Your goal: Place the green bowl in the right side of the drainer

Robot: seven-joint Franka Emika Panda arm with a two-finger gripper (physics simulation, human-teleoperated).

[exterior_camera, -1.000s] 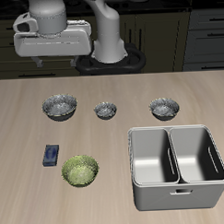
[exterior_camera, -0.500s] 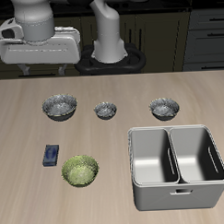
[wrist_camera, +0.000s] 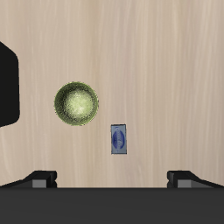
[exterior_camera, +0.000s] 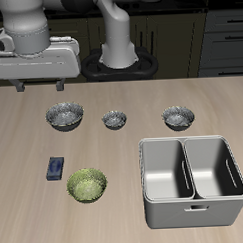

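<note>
- The tool (wrist_camera: 112, 178) hangs high above the surface (exterior_camera: 123, 98), well clear of everything on it; in the exterior view its wide grey head (exterior_camera: 36, 63) and both fingers show, up over the back part of the surface.
- In the wrist view its 2 fingertips (wrist_camera: 42, 178) stand far apart with bare wood between them, so the tool is spread wide and grips nothing.
- The green bowl (exterior_camera: 87, 184) sits upright on the surface, nearer the front edge than the tool head, untouched and not in the drainer.
- From the wrist view, the green bowl (wrist_camera: 77, 102) lies ahead of the fingertips, its mottled inside facing up.
- A small blue block (exterior_camera: 56, 168) lies flat just beside the green bowl, slightly farther back, with a narrow gap between the 2; the wrist view shows the block (wrist_camera: 118, 138) between the green bowl and the fingertips.
- 3 grey bowls (exterior_camera: 64, 116) stand in a row farther back than the green bowl, each apart from the others.
- The drainer (exterior_camera: 193, 179) rests well apart from the green bowl, level with it along the front edge; its 2 compartments sit side by side and both look bare inside.
- A small handle (exterior_camera: 197, 205) shows on the drainer's front wall.
</note>
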